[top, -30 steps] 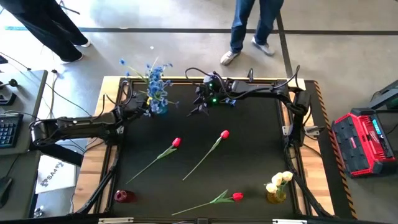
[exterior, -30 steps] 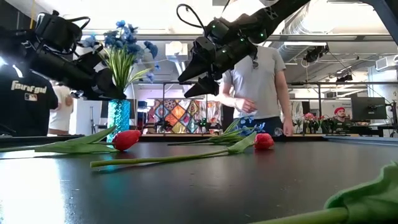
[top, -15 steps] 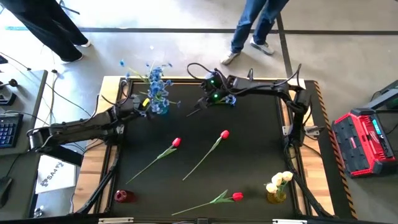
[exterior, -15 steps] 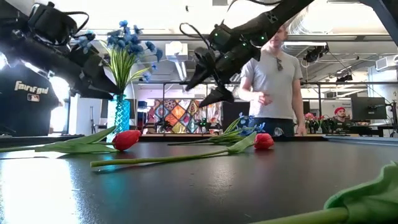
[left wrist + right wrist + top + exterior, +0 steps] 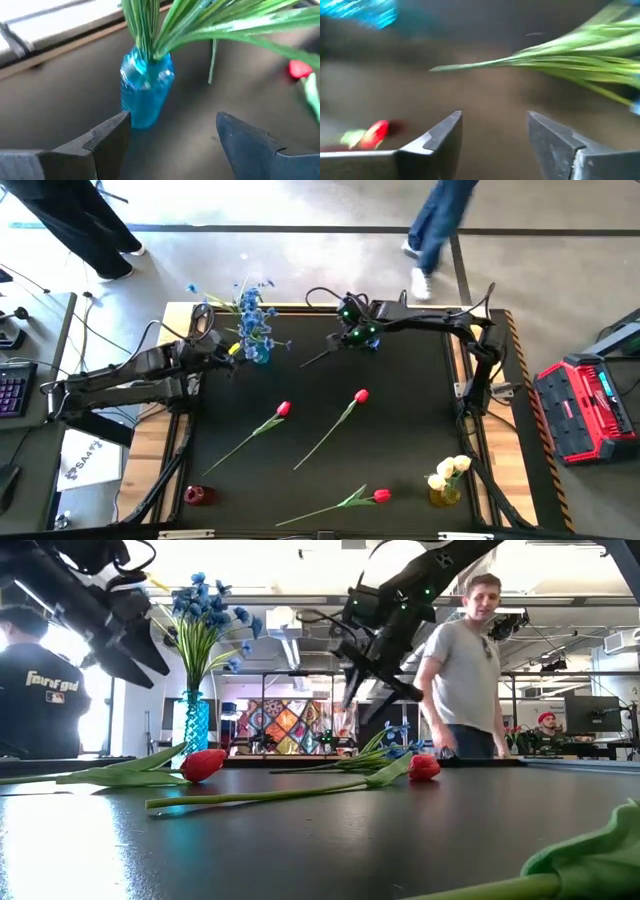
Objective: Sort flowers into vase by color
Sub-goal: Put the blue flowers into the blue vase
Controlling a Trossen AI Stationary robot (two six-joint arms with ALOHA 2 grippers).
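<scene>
the left gripper (image 5: 172, 137), spread empty, has backed off the translucent blue glass vase (image 5: 146, 91); right gripper (image 5: 494, 131) spread, descending toward the lying blue-blossom spray (image 5: 580, 55).

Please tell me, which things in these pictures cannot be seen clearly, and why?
- Blue spray on the table: in the high view the right gripper covers its blossoms; the right wrist view blurs it.
- Red vase: too small in the high view to tell its contents.
- Yellow tulips: number unclear, blossoms overlap.
- Low view, bottom right: green leaf cut by the edge.
</scene>
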